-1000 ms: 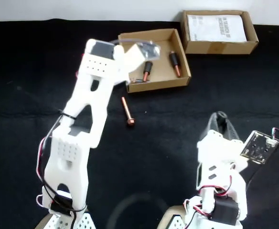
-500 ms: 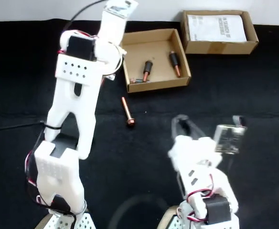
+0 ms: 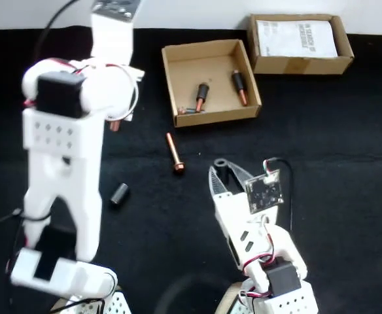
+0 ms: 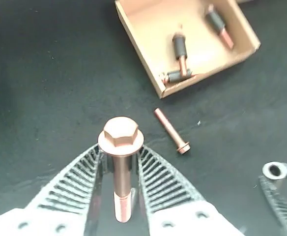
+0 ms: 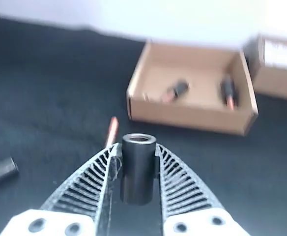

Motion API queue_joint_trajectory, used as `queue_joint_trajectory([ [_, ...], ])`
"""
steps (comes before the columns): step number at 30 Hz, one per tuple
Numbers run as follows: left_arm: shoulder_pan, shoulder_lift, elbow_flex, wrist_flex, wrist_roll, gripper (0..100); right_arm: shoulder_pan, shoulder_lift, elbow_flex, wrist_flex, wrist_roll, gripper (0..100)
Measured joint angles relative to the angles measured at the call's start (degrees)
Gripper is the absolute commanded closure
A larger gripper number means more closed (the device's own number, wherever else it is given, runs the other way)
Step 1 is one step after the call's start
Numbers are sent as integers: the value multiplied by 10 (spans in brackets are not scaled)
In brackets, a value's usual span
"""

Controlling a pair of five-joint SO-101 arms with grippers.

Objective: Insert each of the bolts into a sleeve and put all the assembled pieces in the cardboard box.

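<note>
In the left wrist view my left gripper [image 4: 120, 147] is shut on a copper bolt [image 4: 119, 169], hexagonal head outward, raised above the table. Its tip [image 3: 114, 124] pokes out under the tall left arm. My right gripper [image 5: 137, 150] is shut on a black sleeve [image 5: 137, 169], held upright with its hole showing; the high view has that sleeve [image 3: 219, 163] near the table's middle. A loose bolt [image 3: 174, 152] lies between the arms and the cardboard box [image 3: 178, 62]. In the box lie three assembled pieces [image 3: 201, 97]. A loose sleeve [image 3: 118, 194] lies by the left arm.
A second cardboard box [image 3: 300, 64] with a printed sheet stands at the back right. The table is covered in black cloth [image 3: 322, 144]. From the left wrist, the right gripper's sleeve [image 4: 273, 170] shows off to the side of the loose bolt [image 4: 171, 131].
The left arm has swung from over the box to the left and risen. The right arm has moved left toward the middle. The loose sleeve by the left arm has come into sight.
</note>
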Motion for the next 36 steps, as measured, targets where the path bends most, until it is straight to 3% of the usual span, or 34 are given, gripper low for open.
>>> queue_joint_trajectory([
  [5, -14, -91, 102, -57, 114, 992, -36, 1, 26, -148, 1, 991],
  [11, -13, -171, 309, -212, 168, 992, -57, 1, 27, -294, 1, 991],
  [17, -14, -190, 507, -431, 174, 992, -71, 1, 27, -317, 1, 991],
  [21, -8, -189, 557, -546, 174, 992, -73, 1, 28, -300, -1, 991],
  [25, 25, -189, 561, -591, 132, 992, -73, 1, 28, -257, -40, 991],
  [36, 129, -267, 605, -604, -6, 992, -73, 1, 28, -240, -77, 991],
])
